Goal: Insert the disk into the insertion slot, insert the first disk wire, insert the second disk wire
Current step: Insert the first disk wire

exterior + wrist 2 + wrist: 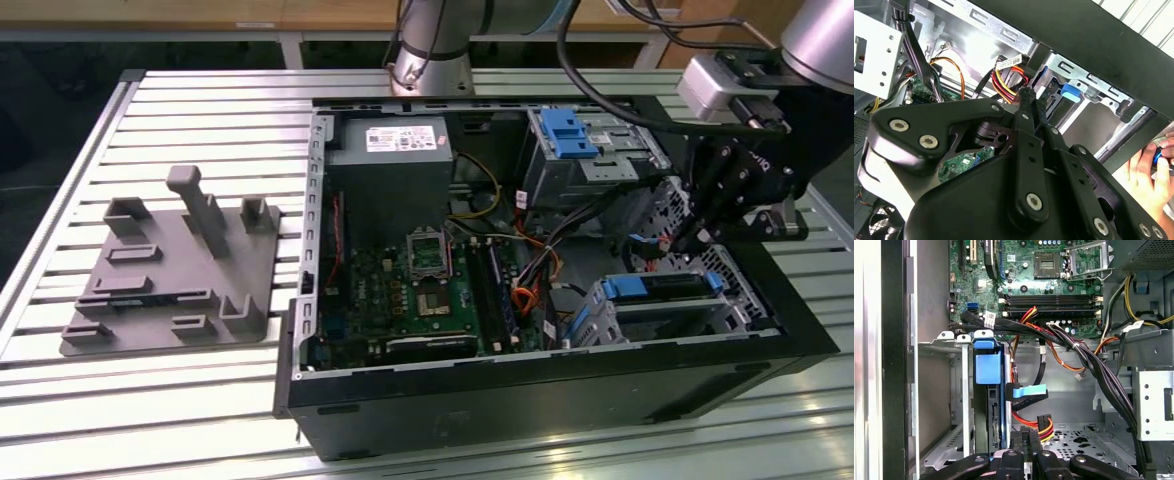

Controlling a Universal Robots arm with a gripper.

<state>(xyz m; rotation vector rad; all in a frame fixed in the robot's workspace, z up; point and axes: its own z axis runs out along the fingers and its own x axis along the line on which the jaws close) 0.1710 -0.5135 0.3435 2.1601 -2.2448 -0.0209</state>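
While the disk (657, 288) sits in its slot (963, 390) at the exterior view's right, the gripper (1030, 94) hangs just beside it. Its fingers (1023, 125) are pressed nearly together at the plug (1044, 423) of a red, yellow and black wire bundle; whether they pinch it is unclear. Seating that plug well likely means squaring it to the disk's connector edge and pushing straight. Room is tight, with the case wall (1094, 35), a blue flat cable (1026, 391) and thick black cables (1104, 380) crowding the gap. A person's hand (1149, 170) rests just outside the case.
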